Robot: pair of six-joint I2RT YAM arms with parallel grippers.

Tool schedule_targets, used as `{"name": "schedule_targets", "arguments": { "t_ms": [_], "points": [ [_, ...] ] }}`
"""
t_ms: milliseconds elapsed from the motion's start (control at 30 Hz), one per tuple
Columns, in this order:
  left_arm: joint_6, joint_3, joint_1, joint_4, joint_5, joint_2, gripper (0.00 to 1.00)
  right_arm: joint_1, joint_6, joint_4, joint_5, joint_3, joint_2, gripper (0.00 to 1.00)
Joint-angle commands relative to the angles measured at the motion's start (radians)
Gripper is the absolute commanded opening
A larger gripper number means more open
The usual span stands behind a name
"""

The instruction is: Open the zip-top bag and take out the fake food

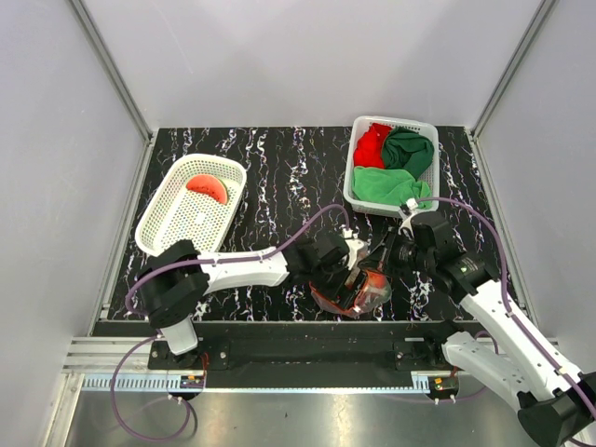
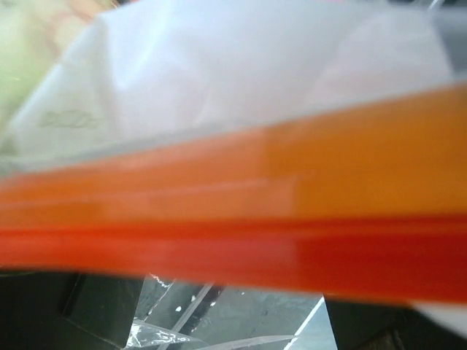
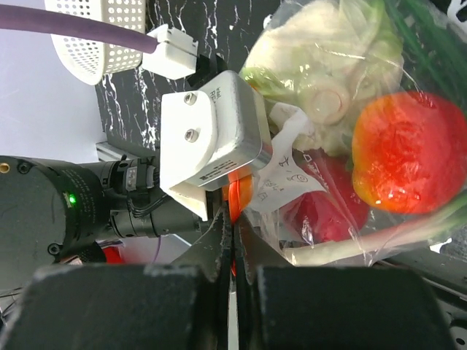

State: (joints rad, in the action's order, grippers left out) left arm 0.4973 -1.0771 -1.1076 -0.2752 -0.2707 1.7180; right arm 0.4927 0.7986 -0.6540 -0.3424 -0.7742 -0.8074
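The zip-top bag (image 1: 361,292) lies crumpled near the front edge, between both grippers. My right gripper (image 3: 233,219) is shut on its orange-red zip strip (image 3: 241,192). My left gripper (image 1: 350,264) is pressed up to the same strip (image 2: 233,211), which fills its view as a blur; its fingers (image 2: 398,328) stand wide apart, open, at the bottom corners. Fake food shows through the plastic: a pale green cabbage (image 3: 321,65), a red-orange round fruit (image 3: 408,153) and a dark red piece (image 3: 332,208). A red watermelon slice (image 1: 207,187) lies in the left white basket (image 1: 158,228).
A second white basket (image 1: 352,191) at the back right holds red (image 1: 371,146) and green (image 1: 408,151) cloths. The left arm's silver wrist housing (image 3: 211,135) sits close against my right gripper. Grey walls close in the black marbled table (image 1: 279,177).
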Motion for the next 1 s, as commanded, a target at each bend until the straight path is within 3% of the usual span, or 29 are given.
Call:
{"name": "schedule_targets", "arguments": {
  "t_ms": [0,67,233,567,700,967],
  "points": [
    [0.033,-0.003,-0.008,0.016,0.091,0.054,0.87,0.004,0.028,0.073,-0.050,-0.011,0.028,0.00],
    [0.037,-0.017,-0.008,0.018,0.114,0.046,0.80,0.004,0.024,0.067,-0.050,-0.014,0.031,0.00],
    [0.035,-0.038,-0.008,-0.019,0.140,-0.023,0.43,0.004,-0.012,0.034,-0.029,-0.031,0.057,0.00],
    [-0.019,-0.190,-0.008,-0.249,0.169,-0.156,0.05,0.003,-0.128,-0.022,0.008,-0.013,0.093,0.00],
    [-0.014,-0.256,-0.006,-0.337,0.156,-0.179,0.00,0.004,-0.147,-0.032,0.014,0.013,0.111,0.00],
    [0.093,-0.411,0.054,-0.432,0.168,-0.150,0.00,0.003,-0.170,-0.012,-0.053,0.042,0.148,0.00]
  ]
}}
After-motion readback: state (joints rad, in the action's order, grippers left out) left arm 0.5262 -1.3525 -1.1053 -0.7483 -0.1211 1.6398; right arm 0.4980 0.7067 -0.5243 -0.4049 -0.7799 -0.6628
